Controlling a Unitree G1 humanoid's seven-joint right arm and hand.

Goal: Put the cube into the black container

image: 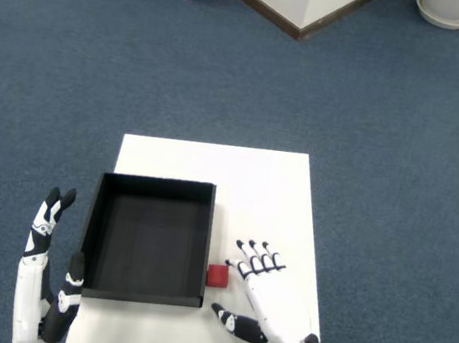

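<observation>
Head view, one red cube, one black container, two hands, right hand spread.

The table has a smooth, matt white top. The black container at its nine o'clock side looks matt, like stiff plastic. The red cube is smooth and dull. The right hand shows glossy white plastic shells with black joints. The carpet at twelve o'clock is rough blue cloth pile.

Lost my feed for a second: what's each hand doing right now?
Right hand: open, fingers spread, holding nothing, beside the small red cube.
Left hand: open, holding nothing, off the white table's left edge.
</observation>
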